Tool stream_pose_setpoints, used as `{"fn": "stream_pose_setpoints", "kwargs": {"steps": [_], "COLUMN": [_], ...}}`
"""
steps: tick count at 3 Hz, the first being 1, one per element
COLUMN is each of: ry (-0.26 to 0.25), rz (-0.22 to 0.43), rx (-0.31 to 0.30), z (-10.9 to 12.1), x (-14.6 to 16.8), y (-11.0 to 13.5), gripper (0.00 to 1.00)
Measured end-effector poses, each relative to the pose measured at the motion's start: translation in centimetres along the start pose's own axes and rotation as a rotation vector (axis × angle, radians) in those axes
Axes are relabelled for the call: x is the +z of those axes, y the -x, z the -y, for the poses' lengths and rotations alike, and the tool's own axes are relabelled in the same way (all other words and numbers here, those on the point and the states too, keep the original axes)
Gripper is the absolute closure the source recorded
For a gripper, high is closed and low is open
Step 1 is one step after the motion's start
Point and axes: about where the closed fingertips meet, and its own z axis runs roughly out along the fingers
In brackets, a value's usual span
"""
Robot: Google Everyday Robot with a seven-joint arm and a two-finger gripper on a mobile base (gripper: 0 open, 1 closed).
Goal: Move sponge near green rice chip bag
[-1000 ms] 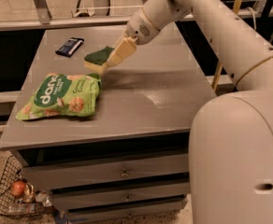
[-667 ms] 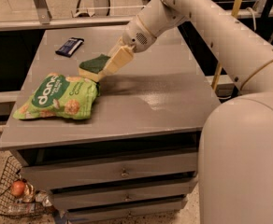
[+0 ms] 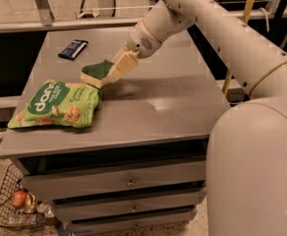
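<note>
The sponge, dark green on top with pale yellow foam below, is just above the top right corner of the green rice chip bag. The bag lies flat at the front left of the grey cabinet top. My gripper reaches in from the upper right and is half open and opening at the sponge's right side, with its cream fingers pointing down to the left. Whether the sponge rests on the surface or hangs just above it cannot be told.
A dark blue flat wrapped bar lies at the back left of the top. Drawers run below the front edge. A wire basket with an apple and other items sits on the floor at the lower left. My arm's large body fills the right side.
My gripper has carried the sponge down and to the left, from further back on the top to right beside the bag's upper right corner. The bag has shifted a little to the left, and the blue bar has not moved.
</note>
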Motion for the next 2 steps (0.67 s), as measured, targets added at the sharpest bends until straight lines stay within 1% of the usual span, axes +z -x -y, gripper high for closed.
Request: {"fn": "stream_pose_setpoints", "kwargs": {"steps": [2], "ry": [0.008], "rz": [0.0], "rx": [0.0], "z": [0.05], "x": [0.66], "y": [0.08], "gripper": [0.04]}}
